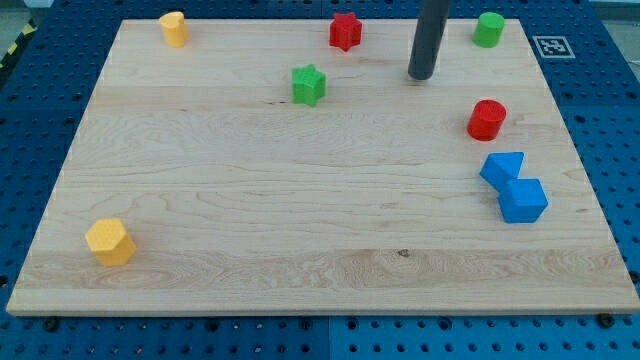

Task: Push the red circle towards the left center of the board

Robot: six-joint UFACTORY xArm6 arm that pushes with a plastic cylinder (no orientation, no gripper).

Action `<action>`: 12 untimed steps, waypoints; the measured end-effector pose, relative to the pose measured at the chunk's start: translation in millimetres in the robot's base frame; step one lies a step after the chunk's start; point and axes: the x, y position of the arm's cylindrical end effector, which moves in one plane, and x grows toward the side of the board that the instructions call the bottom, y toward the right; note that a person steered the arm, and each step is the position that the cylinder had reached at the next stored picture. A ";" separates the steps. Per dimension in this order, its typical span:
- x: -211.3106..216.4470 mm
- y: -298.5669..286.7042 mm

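The red circle (487, 119) is a short red cylinder near the view's right edge of the wooden board (250, 220), a little above mid-height. My tip (421, 76) is the lower end of the dark rod. It stands up and to the left of the red circle, apart from it, with a clear gap between them. It lies between the red star (345, 31) and the green cylinder (489, 29) along the view's top.
A green star (309, 85) lies left of my tip. Two blue blocks (502, 168) (522, 200) touch each other just below the red circle. A yellow cylinder (174, 29) sits top left, a yellow hexagon (110, 242) bottom left.
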 end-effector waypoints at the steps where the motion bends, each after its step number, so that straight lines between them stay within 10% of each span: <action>1: 18.8 64.7; 4: 98.0 112.5; 7: 97.6 21.6; 12: 80.8 34.0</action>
